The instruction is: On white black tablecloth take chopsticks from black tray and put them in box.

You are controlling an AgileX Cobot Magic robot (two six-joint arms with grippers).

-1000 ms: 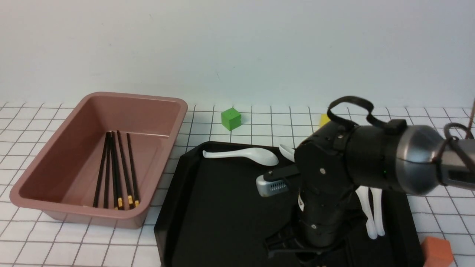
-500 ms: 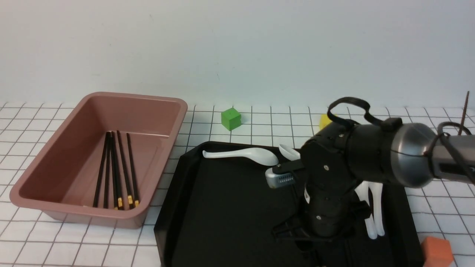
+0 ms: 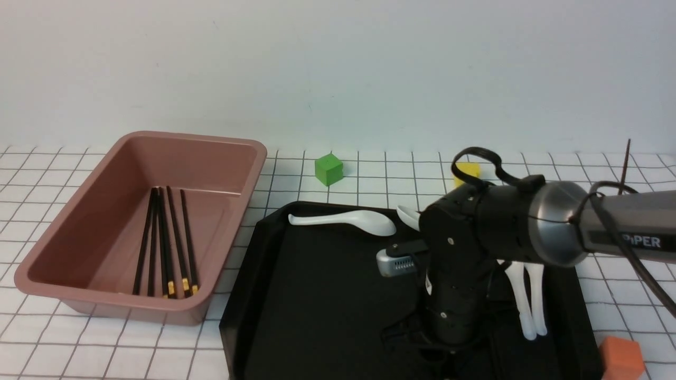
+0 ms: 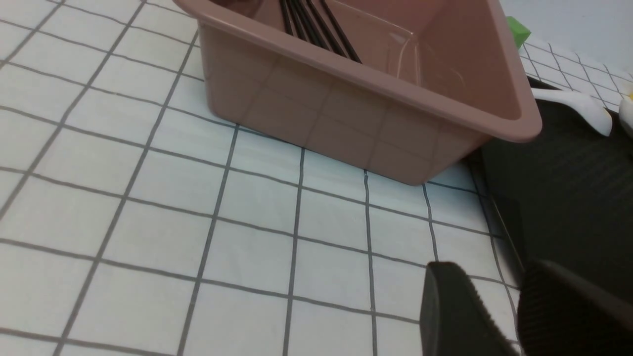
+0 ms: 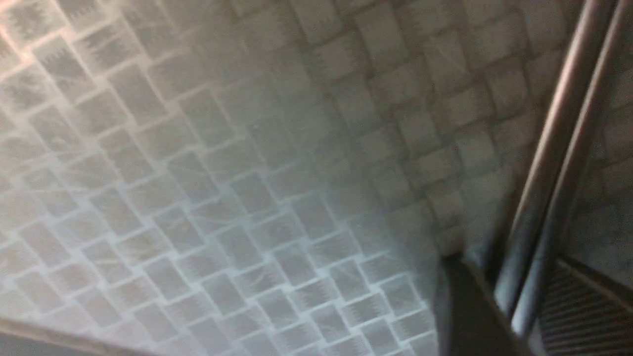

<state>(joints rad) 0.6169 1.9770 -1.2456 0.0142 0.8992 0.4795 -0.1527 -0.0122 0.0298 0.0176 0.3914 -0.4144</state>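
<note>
Front view: right arm (image 3: 501, 221) has shifted over the last half second, sitting slightly lower and more to the left, with its PiPER lettering now in frame and more of the yellow cube (image 3: 467, 170) uncovered. Its wrist is over the large glossy black cut-corner tray (image 3: 317, 295); the tips are too dark to read here. Dusty-pink deep rectangular tub (image 3: 248, 211) unchanged, with several thin black chopsticks with gold bands (image 3: 182, 243) lying inside, so the task looks well along. White spoons (image 3: 369, 222) remain in the tray, not wanted. Left wrist view: left pincer (image 4: 492, 267) is spread, nothing between its tips, over the white black-gridded tablecloth (image 4: 257, 277) near the tub; it looks idle. Right wrist view: two slim sticks side by side (image 5: 544, 198), apparently chopsticks, run between the fingers of the right pincer (image 5: 507, 258), above the tray's textured floor. Cannot tell if they're clamped or just straddled. Reads as a pick-up being lined up or closed, a small correction rather than a carry. Next move should be a firm pinch on both, then lift and cross to the tub; one stick could slip if the grip is uneven.
</note>
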